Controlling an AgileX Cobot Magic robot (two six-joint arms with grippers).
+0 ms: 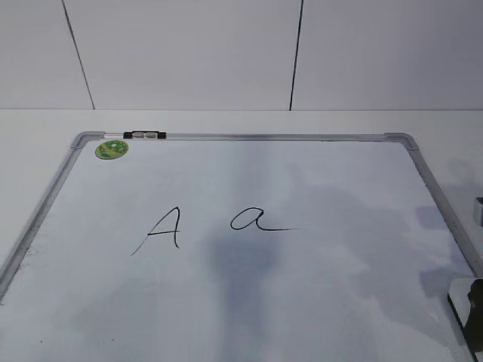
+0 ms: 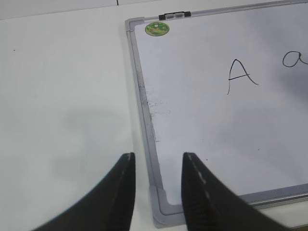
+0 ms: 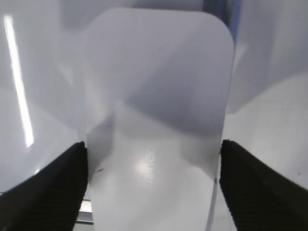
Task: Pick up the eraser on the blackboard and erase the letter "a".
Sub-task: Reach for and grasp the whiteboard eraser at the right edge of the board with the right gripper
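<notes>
- Table surface [image 2: 62, 96], plain white, lies at nine o'clock of the scene, and the left gripper [image 2: 158, 166] hangs above it with its two black ribbed fingers [image 2: 122, 192] apart and nothing between them, straddling the left frame rail near the board's near-left corner.
- Large white dry-erase blackboard [image 1: 249, 302] with a grey aluminium frame and rounded grey corners lies flat on the table and fills most of the exterior view.
- Round green sticker [image 1: 112, 149] sits at the board's eleven o'clock corner, just inside the frame.
- Small black-and-silver clip [image 1: 144, 135] sits on the far frame rail, just beside the sticker toward one o'clock of it.
- Tall pointed uppercase "A" [image 1: 162, 228] in thin black marker stands left of centre.
- Small lowercase cursive letter "a" [image 1: 256, 219], an oval loop with a long horizontal tail, lies at three o'clock of the uppercase letter, close to it but apart.
- White rounded-rectangular plastic eraser [image 3: 156, 120] fills the right wrist view, with faint embossed lettering on its top.
- Right gripper [image 3: 154, 187] has its black ribbed fingers [image 3: 48, 192] clamped against the eraser's two long sides; in the exterior view only a dark part shows at the four o'clock edge.
</notes>
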